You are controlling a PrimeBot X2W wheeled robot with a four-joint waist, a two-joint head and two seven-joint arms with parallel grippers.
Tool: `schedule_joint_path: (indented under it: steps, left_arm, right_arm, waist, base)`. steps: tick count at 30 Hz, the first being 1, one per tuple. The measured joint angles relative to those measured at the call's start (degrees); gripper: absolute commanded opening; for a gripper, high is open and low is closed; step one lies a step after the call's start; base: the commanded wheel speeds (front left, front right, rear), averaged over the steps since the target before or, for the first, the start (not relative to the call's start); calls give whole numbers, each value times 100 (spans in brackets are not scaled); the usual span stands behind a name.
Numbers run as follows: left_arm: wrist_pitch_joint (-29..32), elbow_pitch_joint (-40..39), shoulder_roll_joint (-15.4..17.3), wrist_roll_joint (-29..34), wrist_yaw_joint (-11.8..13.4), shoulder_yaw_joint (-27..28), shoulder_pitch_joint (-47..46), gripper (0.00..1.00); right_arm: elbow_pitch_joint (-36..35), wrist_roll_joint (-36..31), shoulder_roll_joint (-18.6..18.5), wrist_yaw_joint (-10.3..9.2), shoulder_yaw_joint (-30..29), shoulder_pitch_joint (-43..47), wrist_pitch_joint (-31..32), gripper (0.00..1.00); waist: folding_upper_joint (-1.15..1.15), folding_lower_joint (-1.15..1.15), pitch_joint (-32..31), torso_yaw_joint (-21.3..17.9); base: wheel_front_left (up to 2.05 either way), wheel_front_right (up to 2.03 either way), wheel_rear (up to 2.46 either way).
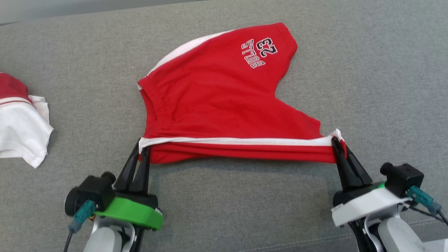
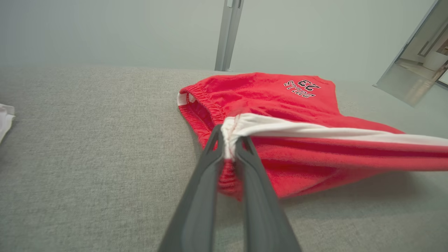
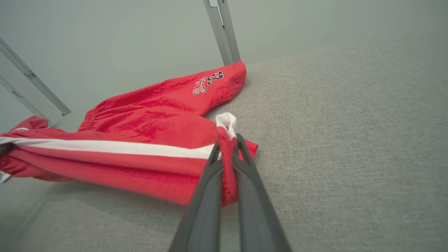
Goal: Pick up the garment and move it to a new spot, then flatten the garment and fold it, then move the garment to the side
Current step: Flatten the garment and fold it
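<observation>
Left gripper (image 1: 141, 149) and right gripper (image 1: 336, 146) are each clamping a near corner of the shorts (image 1: 217, 101), stretching the striped edge taut, apparently for flattening.

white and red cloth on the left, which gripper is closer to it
Left. The left gripper, clamped on the red shorts, sits right of the cloth; the right gripper grips the shorts' opposite end, much farther away.
</observation>
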Motion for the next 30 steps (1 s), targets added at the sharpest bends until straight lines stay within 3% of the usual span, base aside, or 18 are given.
schedule_joint_path:
  steps: [9, 15, 22, 30]
  left_arm:
    - [4, -857, -71, 154, 138, -26, 1373, 0]
    - [538, -1369, -120, 19, 241, -176, 1656, 0]
    - [1183, -1809, -121, -176, 313, -179, 1341, 0]
    - [1568, -1715, -169, -572, 274, -138, 296, 0]
  right_arm:
    - [-510, -119, 199, 5, -436, 1268, 90, 0]
    - [-878, -226, 163, 5, -754, 1410, 388, 0]
    - [-950, -247, -176, 5, -742, 278, 546, 0]
    - [-112, -80, -878, 5, -247, -1591, 651, 0]
  waist:
    - [0, 0, -433, -29]
    - [0, 0, -478, 13]
    - [0, 0, -204, 63]
    - [0, 0, 373, 277]
  base:
    - [0, 0, 0]
    - [0, 0, 0]
    - [0, 0, 0]
    - [0, 0, 0]
